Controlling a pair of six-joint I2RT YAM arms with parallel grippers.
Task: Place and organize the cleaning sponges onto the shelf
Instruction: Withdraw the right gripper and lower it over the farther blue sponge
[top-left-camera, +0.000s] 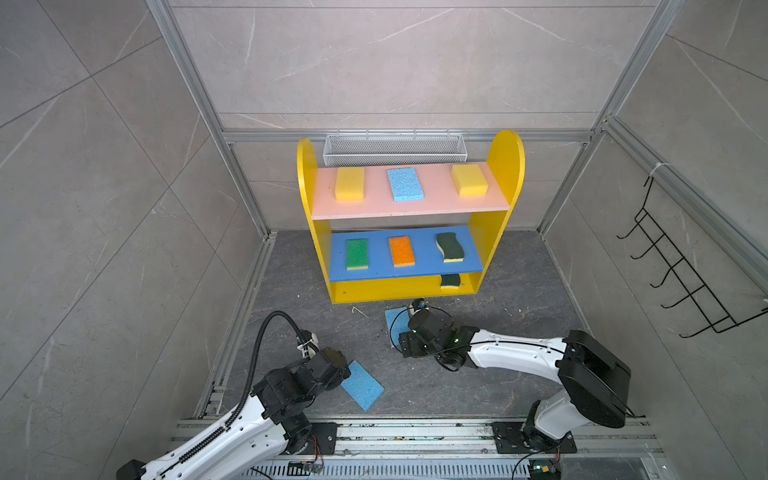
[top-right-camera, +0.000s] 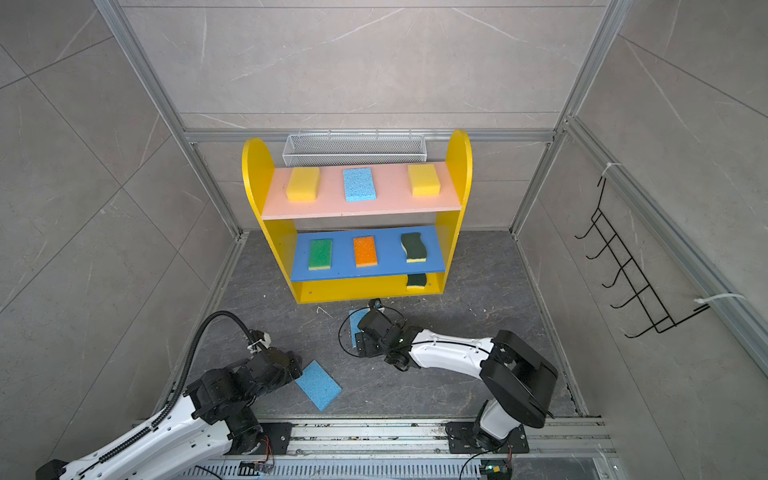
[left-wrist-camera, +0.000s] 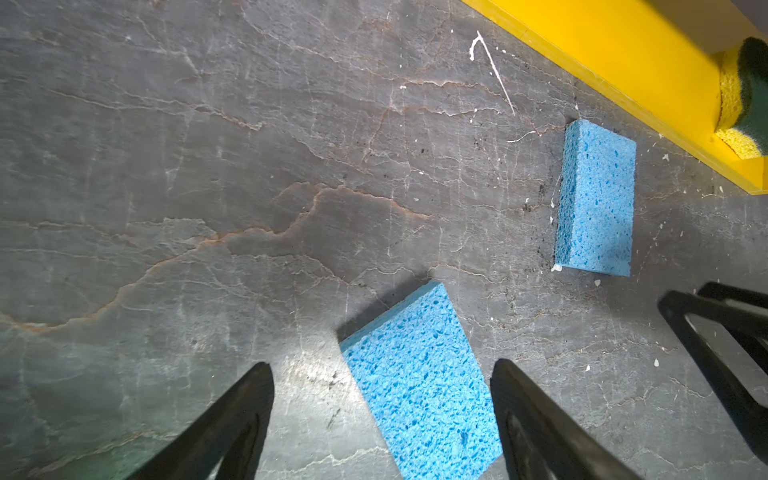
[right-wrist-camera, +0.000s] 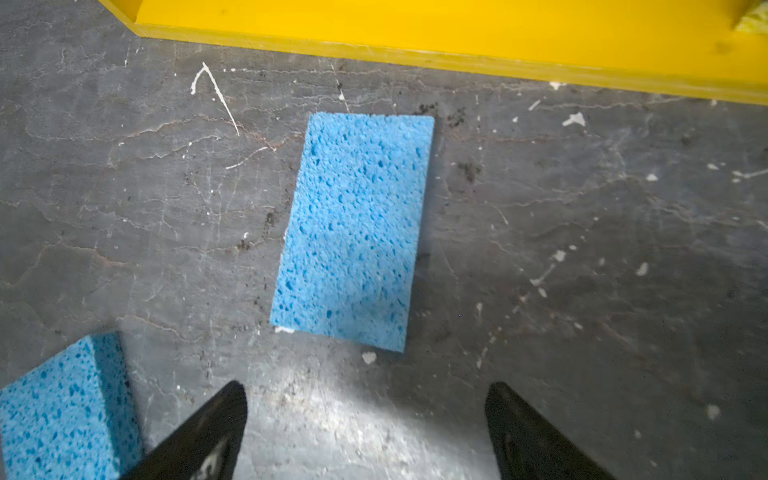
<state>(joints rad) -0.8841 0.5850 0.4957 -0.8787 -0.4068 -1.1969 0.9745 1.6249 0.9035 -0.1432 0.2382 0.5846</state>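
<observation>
White mesh basket (top-left-camera: 395, 149) at back wall (top-left-camera: 407, 62); blk wire hook rack (top-left-camera: 681, 261) on side wall (top-left-camera: 727, 124)

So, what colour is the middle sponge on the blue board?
The sponge is orange, clearest in a top view.

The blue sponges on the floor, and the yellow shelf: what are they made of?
The far blue sponge and the near blue sponge look like soft, matte sponge foam, maybe cellulose: their faces are full of small uneven holes. The yellow shelf is probably painted wooden board: smooth, slightly shiny, with thin flat edges.
</observation>
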